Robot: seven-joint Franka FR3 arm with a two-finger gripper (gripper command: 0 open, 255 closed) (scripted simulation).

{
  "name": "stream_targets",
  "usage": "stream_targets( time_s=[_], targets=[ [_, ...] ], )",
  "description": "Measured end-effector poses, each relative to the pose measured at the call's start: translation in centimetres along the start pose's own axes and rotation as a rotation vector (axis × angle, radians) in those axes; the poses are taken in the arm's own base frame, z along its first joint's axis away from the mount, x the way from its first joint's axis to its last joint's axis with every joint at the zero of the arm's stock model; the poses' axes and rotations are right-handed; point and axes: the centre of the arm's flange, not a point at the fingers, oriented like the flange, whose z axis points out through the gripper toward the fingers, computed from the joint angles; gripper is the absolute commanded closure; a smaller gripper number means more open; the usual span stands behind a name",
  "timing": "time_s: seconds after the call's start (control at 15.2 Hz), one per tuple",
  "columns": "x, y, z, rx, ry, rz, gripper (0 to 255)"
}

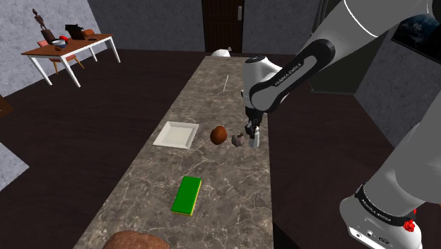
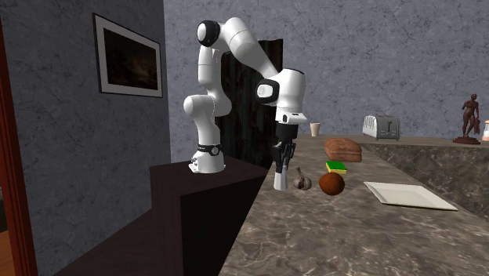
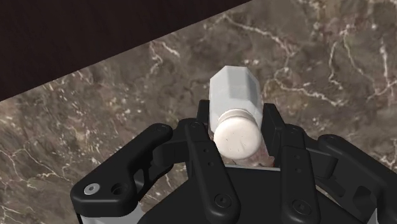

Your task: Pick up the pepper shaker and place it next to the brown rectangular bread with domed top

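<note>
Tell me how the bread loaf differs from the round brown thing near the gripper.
Shape: the bread loaf is long with a domed top; the round brown thing is ball-like. Size: the loaf looks bigger than the ball. Place: the ball sits close to the gripper, while the loaf lies farther along the counter, beyond a green block. Both are brown and rest on the marbled counter.

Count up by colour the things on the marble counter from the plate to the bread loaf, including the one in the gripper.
White: 2, plate and pepper shaker
Brown: 2, bread and round lump
Green: 1, flat block
Grey: 1, small knobbly piece
Total: 6
</note>
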Motion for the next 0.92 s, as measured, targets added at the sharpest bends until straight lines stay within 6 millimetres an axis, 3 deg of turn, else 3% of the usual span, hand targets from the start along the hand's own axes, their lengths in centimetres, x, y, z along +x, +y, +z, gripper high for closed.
stream_targets(
  time_s=[0.2,0.92],
  targets=[
    [-0.1,0.0,-0.6,0.000,-0.001,0.000,255],
    [-0.5,0.2,-6.3,0.000,0.000,0.000,255]
  ],
)
